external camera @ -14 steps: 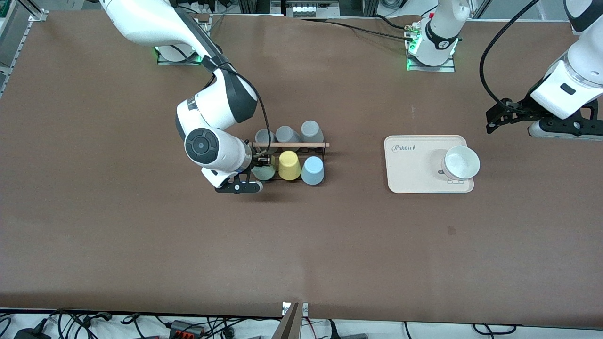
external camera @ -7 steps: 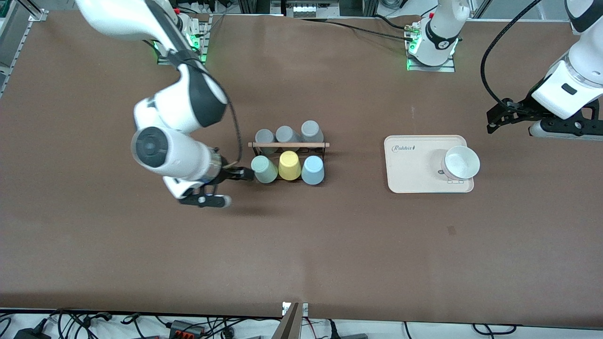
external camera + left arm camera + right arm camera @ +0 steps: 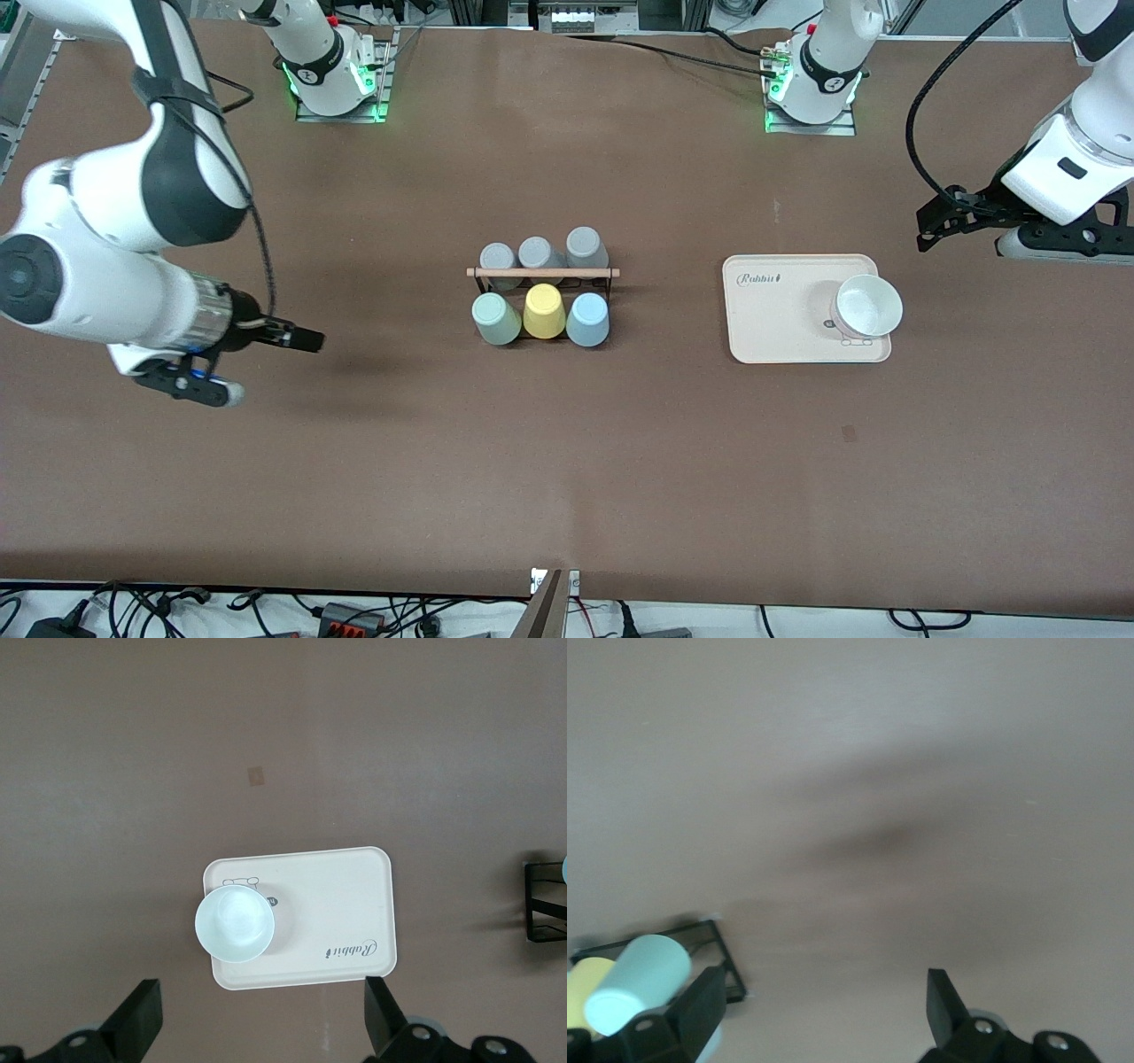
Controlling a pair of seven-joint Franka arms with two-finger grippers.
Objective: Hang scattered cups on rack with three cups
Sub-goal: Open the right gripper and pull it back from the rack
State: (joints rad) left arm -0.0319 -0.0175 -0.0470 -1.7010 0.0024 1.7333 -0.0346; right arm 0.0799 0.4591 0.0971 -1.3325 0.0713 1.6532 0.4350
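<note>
Rack (image 3: 542, 273) pegs are hidden under the cups; only the wooden rod and bits of black wire show. In the right wrist view the rack is cut off at the frame edge, w/ just the mint cup (image 3: 636, 981) and part of the yellow cup (image 3: 585, 989) and a bit of another pale cup visible. Mint cup (image 3: 496, 319), yellow cup (image 3: 544, 311) and blue cup (image 3: 587, 319) sit upside down on the rack's row nearer the front camera; three grey cups (image 3: 539, 252) on the farther row. Wide bare table (image 3: 567, 470) all around the rack. Cream tray (image 3: 762, 310) w/ a white bowl (image 3: 868, 305) lies toward the left arm's end. Right gripper (image 3: 819, 1010) hangs over bare table near the right arm's end, well apart from the rack, fingers wide open, holding nothing. Left gripper (image 3: 261, 1028) waits up by the tray, fingers spread wide, empty
</note>
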